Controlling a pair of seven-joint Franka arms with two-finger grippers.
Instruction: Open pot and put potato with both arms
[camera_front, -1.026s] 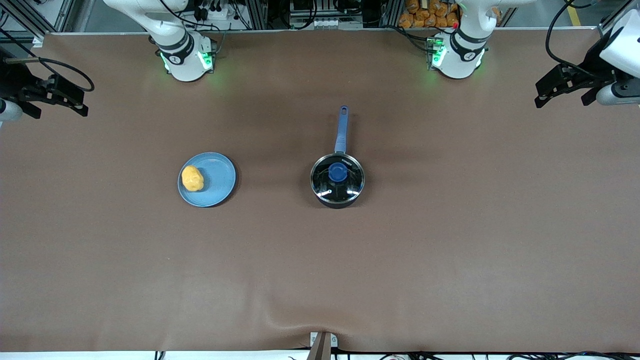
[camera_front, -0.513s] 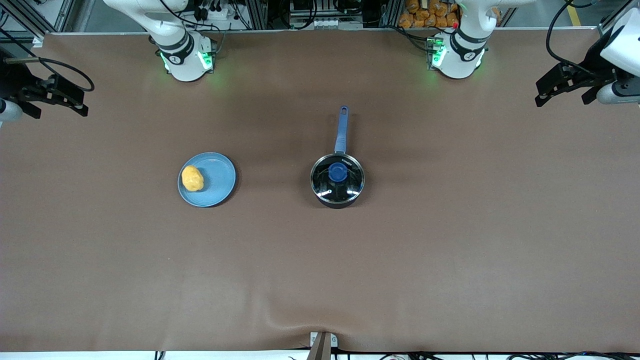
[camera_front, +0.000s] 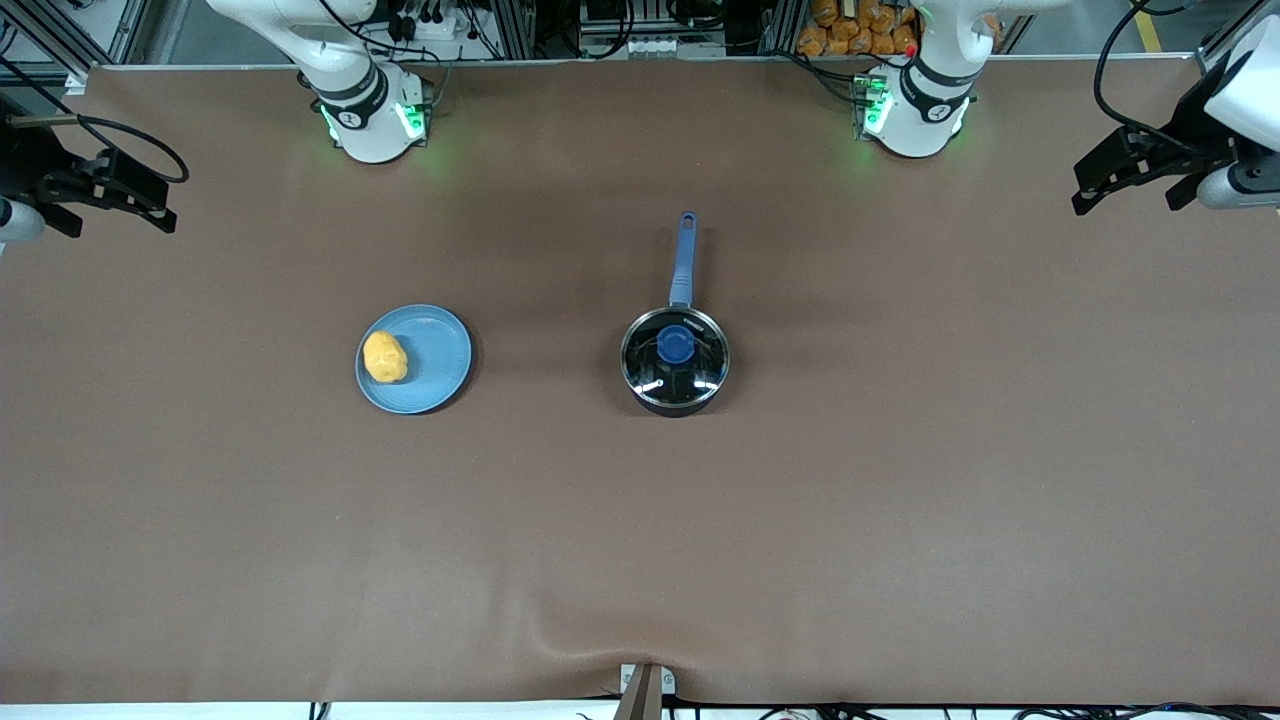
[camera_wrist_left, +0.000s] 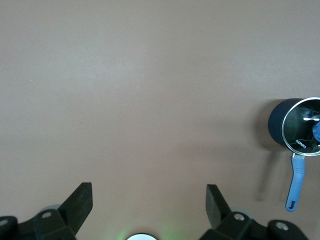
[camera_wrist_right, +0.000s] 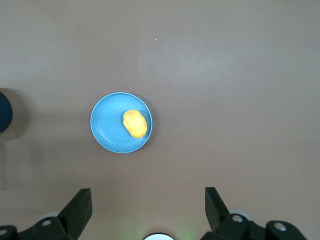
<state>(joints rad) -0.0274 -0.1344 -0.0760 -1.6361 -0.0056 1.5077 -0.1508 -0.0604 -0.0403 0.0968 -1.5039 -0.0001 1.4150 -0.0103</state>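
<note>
Both grippers parked high at table ends: left gripper (camera_wrist_left: 149, 204) wide open, right gripper (camera_wrist_right: 148, 204) wide open, nothing held. Pot (camera_front: 675, 362) mid-table, lid (camera_front: 675, 347) on, seemingly seated. Potato (camera_front: 384, 356) on blue plate (camera_front: 440, 355), toward right arm's end. Nothing done; lid removal, potato transfer both left.

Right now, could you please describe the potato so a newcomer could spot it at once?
On the brown table, toward the right arm's end, lies a flat light-blue plate, beside the lidded saucepan. The potato sits on that plate: a small, lumpy, yellow-orange oval, the only warm-coloured thing among blue and black.
</note>
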